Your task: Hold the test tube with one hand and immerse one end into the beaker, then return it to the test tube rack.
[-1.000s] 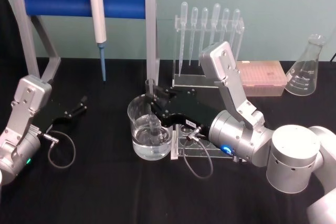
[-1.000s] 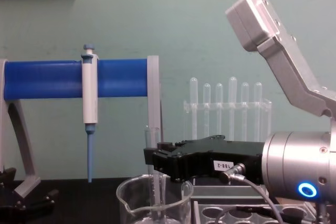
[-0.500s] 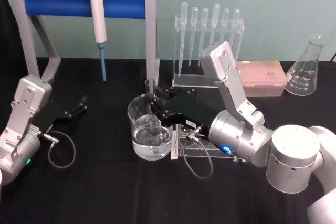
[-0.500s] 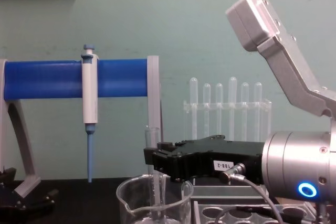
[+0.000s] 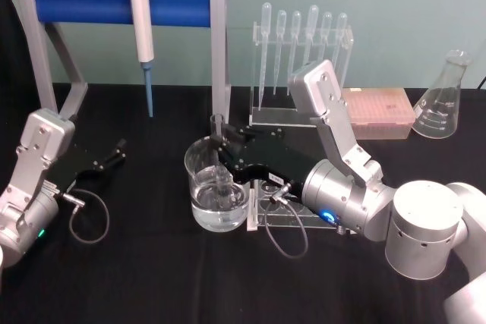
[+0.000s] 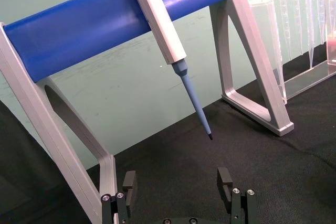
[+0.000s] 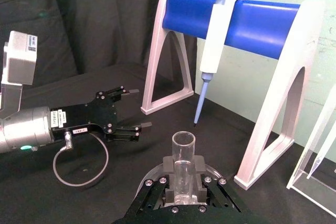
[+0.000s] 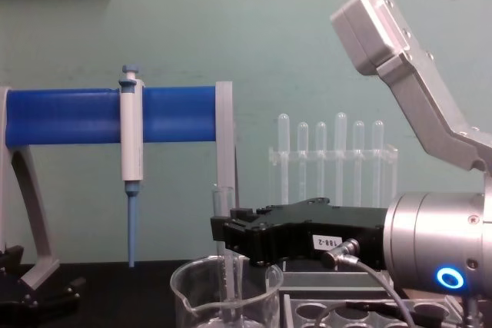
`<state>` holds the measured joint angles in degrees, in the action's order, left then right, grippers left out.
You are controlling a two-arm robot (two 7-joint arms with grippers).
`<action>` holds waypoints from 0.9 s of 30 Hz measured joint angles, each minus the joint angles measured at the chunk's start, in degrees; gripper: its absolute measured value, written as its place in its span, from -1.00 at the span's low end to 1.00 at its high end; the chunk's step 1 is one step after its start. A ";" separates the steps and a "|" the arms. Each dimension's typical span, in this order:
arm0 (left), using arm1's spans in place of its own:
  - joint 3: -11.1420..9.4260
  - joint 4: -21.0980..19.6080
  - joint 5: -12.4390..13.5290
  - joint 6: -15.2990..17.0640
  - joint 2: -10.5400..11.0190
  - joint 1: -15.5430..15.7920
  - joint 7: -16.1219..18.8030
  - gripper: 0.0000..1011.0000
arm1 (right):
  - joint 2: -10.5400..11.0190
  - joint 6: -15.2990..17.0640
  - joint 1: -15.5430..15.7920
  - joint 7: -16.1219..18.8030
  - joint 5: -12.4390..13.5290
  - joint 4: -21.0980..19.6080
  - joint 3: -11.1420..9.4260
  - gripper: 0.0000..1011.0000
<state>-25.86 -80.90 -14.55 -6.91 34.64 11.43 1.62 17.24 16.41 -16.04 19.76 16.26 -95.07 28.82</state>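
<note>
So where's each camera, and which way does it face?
Head: high, looking down at the table, left gripper, right gripper.
Chest: low, looking across: right gripper, test tube in the beaker.
Left wrist: past its open jaws toward the pipette stand.
Right wrist: over jaws shut on the test tube; left gripper beyond.
All share the pipette stand.

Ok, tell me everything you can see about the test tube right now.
The test tube is a clear glass cylinder with an open round rim. It stands upright, clamped a little below its rim by the right pincer. Its lower end dips inside the beaker, which holds clear liquid; whether it touches the bottom is unclear.
</note>
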 joint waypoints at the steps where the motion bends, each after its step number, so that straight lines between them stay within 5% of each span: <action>1: 0.00 0.00 0.00 0.00 0.00 0.00 0.00 0.98 | 0.00 0.00 0.00 0.00 0.00 0.00 0.00 -0.56; 27: 0.00 0.00 0.00 0.00 0.00 0.00 0.00 0.98 | 0.00 0.00 0.00 0.00 0.00 0.00 0.00 -0.56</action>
<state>-25.86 -80.90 -14.55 -6.90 34.65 11.43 1.62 17.24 16.41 -16.04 19.77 16.25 -95.07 28.82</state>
